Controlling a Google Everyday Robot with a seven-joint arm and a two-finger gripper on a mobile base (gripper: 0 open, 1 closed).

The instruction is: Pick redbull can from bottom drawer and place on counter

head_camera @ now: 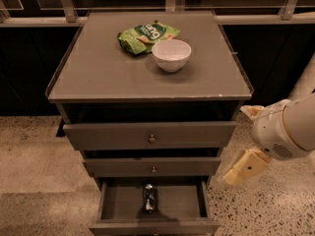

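Observation:
The redbull can (149, 197) lies on its side in the middle of the open bottom drawer (118, 203), the lowest of three grey drawers. The counter (98, 73) is the flat grey top of the cabinet. My gripper (236, 144) hangs to the right of the cabinet, level with the upper two drawers, apart from the can. Its cream fingers (244, 167) are spread open and hold nothing.
A white bowl (171, 55) and a green snack bag (145, 35) sit near the middle of the counter. The top drawer (150, 134) and middle drawer (152, 166) are pulled out slightly. Speckled floor surrounds the cabinet. A rail runs behind it.

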